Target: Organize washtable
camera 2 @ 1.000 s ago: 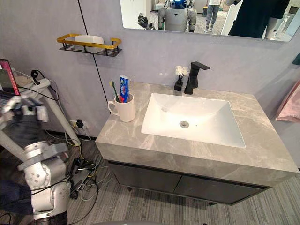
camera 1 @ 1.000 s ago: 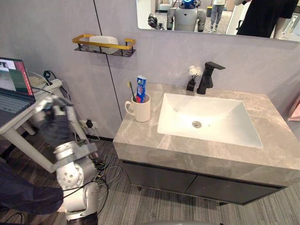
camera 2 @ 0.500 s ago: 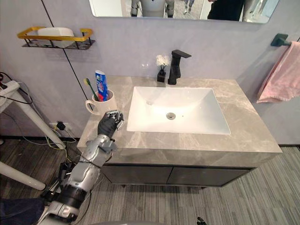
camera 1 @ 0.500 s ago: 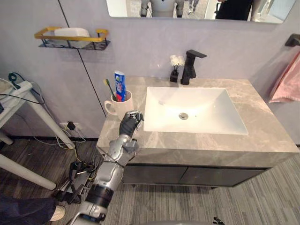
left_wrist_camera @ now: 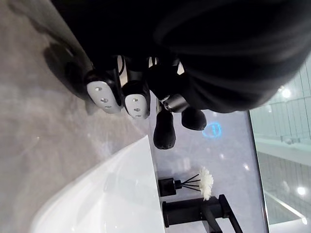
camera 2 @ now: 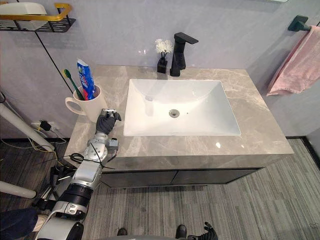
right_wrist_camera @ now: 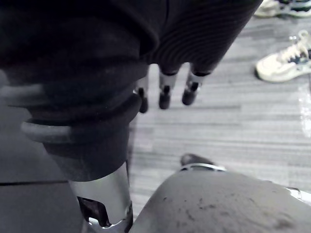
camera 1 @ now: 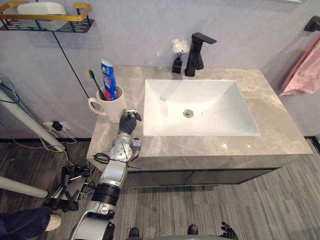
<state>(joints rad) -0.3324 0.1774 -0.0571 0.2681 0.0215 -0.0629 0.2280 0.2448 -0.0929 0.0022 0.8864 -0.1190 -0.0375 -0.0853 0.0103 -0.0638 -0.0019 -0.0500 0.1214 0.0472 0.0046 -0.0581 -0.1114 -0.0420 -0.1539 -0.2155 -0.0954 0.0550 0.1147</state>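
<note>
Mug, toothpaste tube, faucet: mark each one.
mug [camera 1: 116, 106], left eye view, white side wall.
toothpaste tube [camera 1: 108, 79], left eye view, middle of the tube above the mug rim.
faucet [camera 1: 194, 59], left eye view, black upright body.

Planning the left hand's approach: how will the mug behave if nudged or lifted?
Mug looks ceramic, so probably rigid, fairly heavy and slick. The toothpaste and toothbrush stand well above its rim, so a high push may tip it. It sits near the counter's left edge, beside the left hand.
</note>
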